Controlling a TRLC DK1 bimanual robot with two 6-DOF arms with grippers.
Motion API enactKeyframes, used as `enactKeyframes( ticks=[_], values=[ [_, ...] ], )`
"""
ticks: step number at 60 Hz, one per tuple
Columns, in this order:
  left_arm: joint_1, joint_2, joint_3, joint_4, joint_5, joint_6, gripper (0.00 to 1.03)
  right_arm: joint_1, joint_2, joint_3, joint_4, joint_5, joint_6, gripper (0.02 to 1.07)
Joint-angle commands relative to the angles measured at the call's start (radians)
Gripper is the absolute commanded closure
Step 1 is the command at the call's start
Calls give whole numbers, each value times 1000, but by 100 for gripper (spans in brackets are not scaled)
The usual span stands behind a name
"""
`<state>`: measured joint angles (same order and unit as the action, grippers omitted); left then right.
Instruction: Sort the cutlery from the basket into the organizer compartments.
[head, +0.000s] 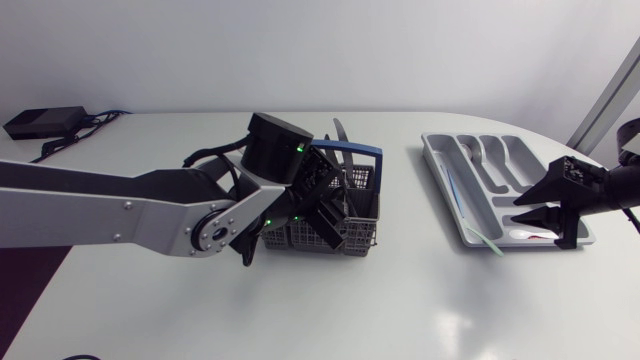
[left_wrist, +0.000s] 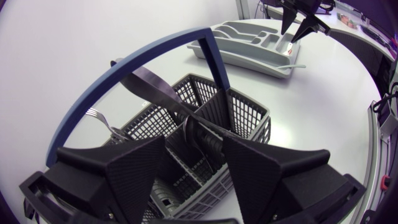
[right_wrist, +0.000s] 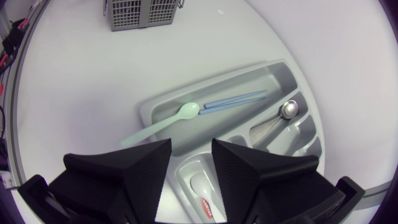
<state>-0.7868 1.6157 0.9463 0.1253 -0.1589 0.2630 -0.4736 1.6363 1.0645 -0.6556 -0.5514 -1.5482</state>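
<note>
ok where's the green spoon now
Head view's right side: the mint green spoon lies in the long compartment of the organizer beside the blue chopsticks, handle overhanging the rim.

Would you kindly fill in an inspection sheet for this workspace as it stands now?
Surface: white table, no spills seen.
Job's things: grey mesh basket with a blue hoop handle holds a steel fork and dark metal utensils. The grey plastic organizer tray holds a mint-green plastic spoon with its handle out over the rim, blue chopsticks, a steel spoon and a white spoon.
Clutter: nothing seen.
Grippers: left gripper open over the basket, nothing between its fingers; right gripper open above the tray, empty.
Cables: black adapter box with leads at the table's far left corner.
Surroundings: white wall, metal frame, another desk with things on it.
</note>
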Motion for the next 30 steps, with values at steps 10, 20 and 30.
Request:
enactKeyframes(
  ticks=[10, 20, 30],
  values=[
    [-8, -43, -46, 8, -4, 13, 39, 170, -4, -34, -15, 113, 347, 43],
    [-5, -62, -64, 13, -4, 16, 39, 267, 71, -9, -12, 252, 562, 43],
    [-2, -76, -86, 23, -4, 22, 39, 279, 117, 18, -15, 308, 655, 43]
  ],
)
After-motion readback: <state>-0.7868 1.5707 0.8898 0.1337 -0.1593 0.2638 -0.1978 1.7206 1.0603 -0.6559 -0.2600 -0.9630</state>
